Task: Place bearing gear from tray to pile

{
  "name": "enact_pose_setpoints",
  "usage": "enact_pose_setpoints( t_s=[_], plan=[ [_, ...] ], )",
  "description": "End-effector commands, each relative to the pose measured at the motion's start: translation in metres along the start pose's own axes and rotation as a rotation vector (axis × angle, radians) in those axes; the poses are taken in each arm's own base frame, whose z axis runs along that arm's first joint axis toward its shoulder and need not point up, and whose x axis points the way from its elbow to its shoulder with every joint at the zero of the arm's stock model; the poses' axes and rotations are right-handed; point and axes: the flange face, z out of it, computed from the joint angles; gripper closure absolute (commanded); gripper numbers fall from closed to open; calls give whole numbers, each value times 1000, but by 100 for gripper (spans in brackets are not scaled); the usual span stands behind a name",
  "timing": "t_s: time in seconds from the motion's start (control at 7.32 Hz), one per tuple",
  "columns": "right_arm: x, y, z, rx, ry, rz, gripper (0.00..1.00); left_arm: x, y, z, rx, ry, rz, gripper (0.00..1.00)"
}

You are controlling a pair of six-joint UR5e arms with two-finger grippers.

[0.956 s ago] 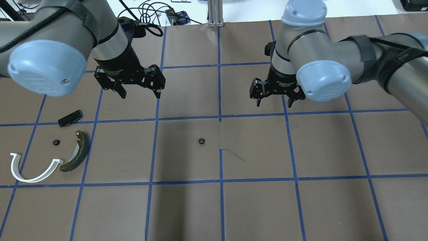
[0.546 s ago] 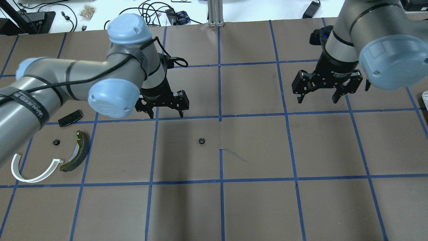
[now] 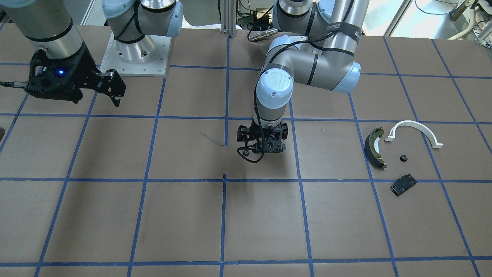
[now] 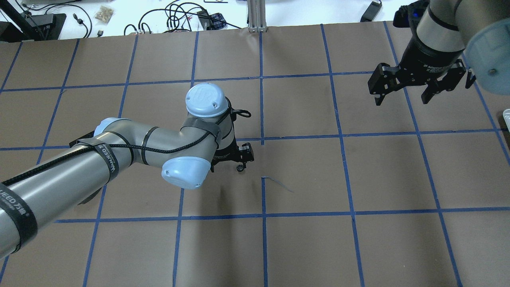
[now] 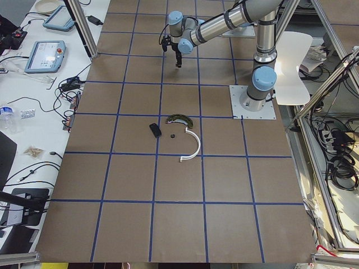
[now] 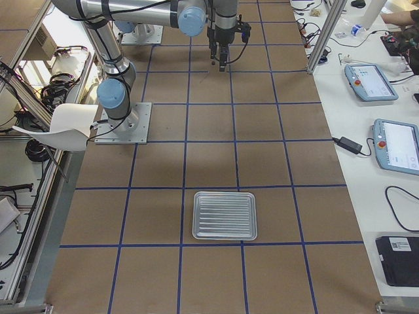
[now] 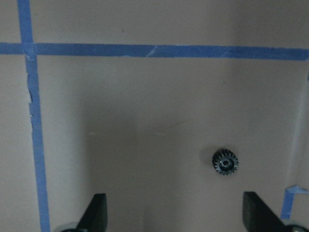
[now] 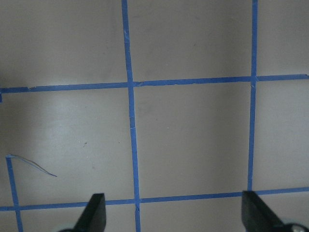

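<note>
Two arms have swapped roles.
Front: left hand (image 3: 261, 149) now down low over surface (image 3: 115, 215) centre, pile (image 3: 403, 158) well apart.
Overhead: right hand (image 4: 400, 99) pulled back, released; bearing gear (image 4: 240, 168) just beside left hand.
Left wrist: left hand released, bearing gear within gap, off-centre, ungrasped. Pickup likely next.

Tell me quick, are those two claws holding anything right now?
Left gripper: open, empty; the small black toothed gear lies loose, outside its jaws.
Right gripper: open, holding nothing.
</note>
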Motion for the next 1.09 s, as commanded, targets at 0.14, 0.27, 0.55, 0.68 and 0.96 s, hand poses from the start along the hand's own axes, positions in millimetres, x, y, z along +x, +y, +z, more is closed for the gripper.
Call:
enact_pose_setpoints(
  t_s=[0.14,0.27,0.55,0.68,0.96],
  plan=[
    [-35,6,5,-15,-2,9,0,10,-8,20,37,13,-12,0],
    [-34,6,5,-13,3,11,0,11,-9,24,41,11,-12,0],
    [-34,7,2,-8,4,12,0,12,-11,34,41,8,-6,19],
    [-34,8,3,-13,5,13,0,12,-11,37,36,4,-6,66],
    [-34,9,5,-25,3,12,0,15,-8,37,37,2,-2,94]
  ],
)
